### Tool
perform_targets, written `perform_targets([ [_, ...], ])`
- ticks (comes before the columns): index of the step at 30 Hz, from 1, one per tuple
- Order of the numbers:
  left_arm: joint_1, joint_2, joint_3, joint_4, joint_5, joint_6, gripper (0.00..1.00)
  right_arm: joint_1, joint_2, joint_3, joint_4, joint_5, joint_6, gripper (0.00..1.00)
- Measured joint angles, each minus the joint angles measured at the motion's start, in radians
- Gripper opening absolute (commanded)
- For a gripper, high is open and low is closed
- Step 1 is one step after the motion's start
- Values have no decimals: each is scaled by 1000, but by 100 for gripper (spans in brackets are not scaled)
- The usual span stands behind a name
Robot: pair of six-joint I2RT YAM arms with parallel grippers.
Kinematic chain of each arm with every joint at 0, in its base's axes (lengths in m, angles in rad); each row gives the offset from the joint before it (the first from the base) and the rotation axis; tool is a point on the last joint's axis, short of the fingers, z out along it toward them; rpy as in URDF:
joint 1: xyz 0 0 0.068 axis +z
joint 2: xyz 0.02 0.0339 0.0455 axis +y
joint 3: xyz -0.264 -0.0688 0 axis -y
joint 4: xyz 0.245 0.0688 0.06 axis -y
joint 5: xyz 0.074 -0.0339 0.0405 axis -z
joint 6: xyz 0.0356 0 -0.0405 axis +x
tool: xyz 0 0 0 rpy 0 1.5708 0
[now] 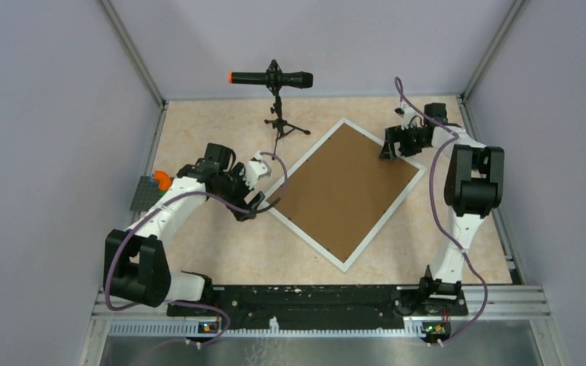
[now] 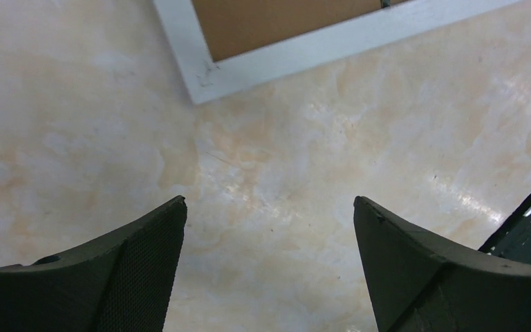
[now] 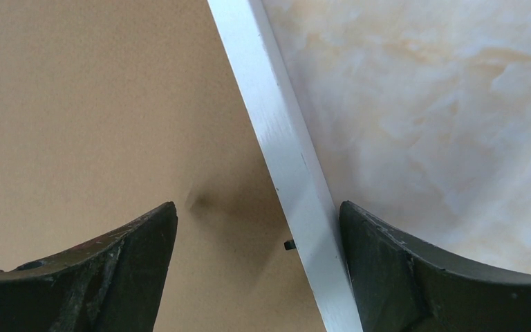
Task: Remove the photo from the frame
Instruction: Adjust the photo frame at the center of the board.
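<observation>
Frame [image 1: 307, 241] lies face down on table [image 1: 198, 130], turned like a diamond, brown board [image 1: 343, 191] up. Photo not visible; presumably under the board, inside the frame.

Left gripper [image 2: 269, 204]: jaws spread wide, holding nothing, over bare table just short of the frame's left corner.

Right gripper [image 3: 257, 205]: jaws spread, straddling the white border on the far right side, one finger over the board, the other over the table. Not pinching. A small dark tab [image 3: 289, 244] sits at the inner edge of the border, between the fingers.

Handling, judged:
- Frame looks light, stiff and thin, and likely slides on the smooth table. One arm should pin or pinch the border while the other works.
- Board looks flat and rigid, flush inside the border, with little to grab. The tab probably locks it and must turn or bend first. Then lift the board at an edge.
- Photo is a thin print: flexible, easy to crease or smudge. Take it by an edge or corner, with light grip.

Risk: frame skates away when the tab is pushed.
</observation>
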Motion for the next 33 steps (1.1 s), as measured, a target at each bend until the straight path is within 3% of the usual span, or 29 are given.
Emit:
perform_targets([
  [7, -6, 80, -90, 32, -36, 24, 80, 2, -84, -128, 20, -15, 15, 85],
  [9, -6, 108, -90, 58, -14, 26, 73, 4, -107, -159, 20, -20, 16, 85],
  [15, -6, 185, -77, 111, 89, 34, 65, 10, -151, -227, 22, -41, 16, 84],
  [25, 55, 395, 127, 73, 125, -5, 66, 11, -204, -293, 33, -12, 3, 85],
  [33, 121, 458, 219, 64, 154, 0, 76, 37, -262, -360, 28, 6, -24, 85],
])
